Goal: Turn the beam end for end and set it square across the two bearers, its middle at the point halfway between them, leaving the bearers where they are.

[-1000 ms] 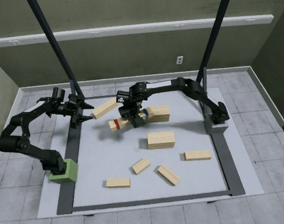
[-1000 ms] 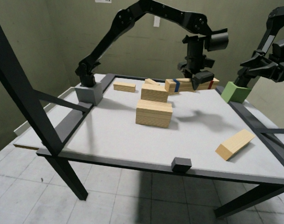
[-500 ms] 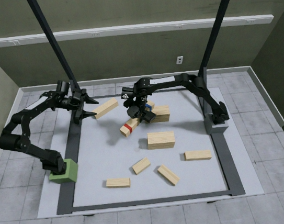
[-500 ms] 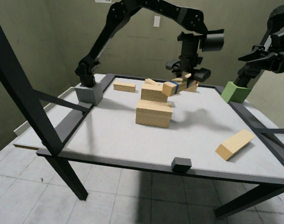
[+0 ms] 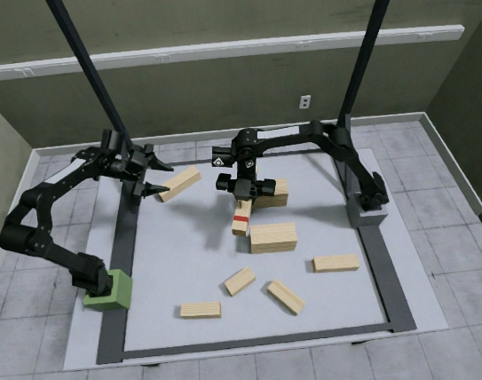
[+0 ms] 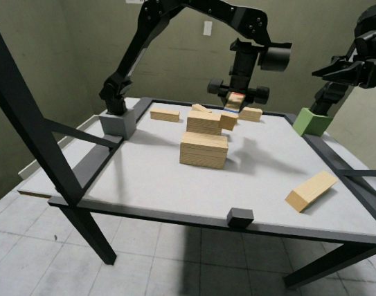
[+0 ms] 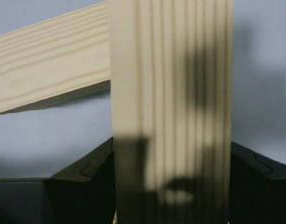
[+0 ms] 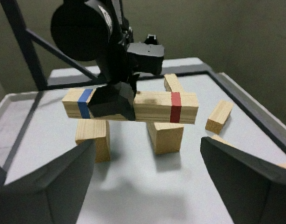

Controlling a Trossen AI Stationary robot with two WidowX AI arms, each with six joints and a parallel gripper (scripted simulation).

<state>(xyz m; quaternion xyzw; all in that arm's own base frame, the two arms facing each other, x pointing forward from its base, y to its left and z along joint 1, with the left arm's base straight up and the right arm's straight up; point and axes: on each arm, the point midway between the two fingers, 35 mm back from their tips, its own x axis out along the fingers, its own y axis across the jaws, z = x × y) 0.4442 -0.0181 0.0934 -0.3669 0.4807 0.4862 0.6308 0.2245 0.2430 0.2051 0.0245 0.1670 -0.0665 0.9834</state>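
Observation:
The beam [image 5: 241, 210] [image 6: 235, 102] [image 8: 154, 105] [image 7: 172, 75] is a pale wooden bar with a red band near one end and a blue band near the other. My left gripper [image 5: 245, 198] [image 8: 134, 112] is shut on its middle and holds it above the table, beside the bearers. The red end points toward the front in the top view, the blue end toward the back. The two bearers are thick wooden blocks, the front one [image 5: 273, 238] [image 6: 203, 122] and the back one [image 5: 276, 195] [image 6: 203, 149], standing apart. My right gripper [image 5: 169, 179] [image 8: 148, 144] is open and empty, away from the beam.
A loose block [image 5: 180, 183] [image 6: 312, 190] lies near my right gripper. Several smaller blocks lie toward the front, among them one at the right [image 5: 335, 263], a short one [image 5: 240, 281], a slanted one [image 5: 286, 296] and a front left one [image 5: 201, 310]. Dark frame rails edge the table.

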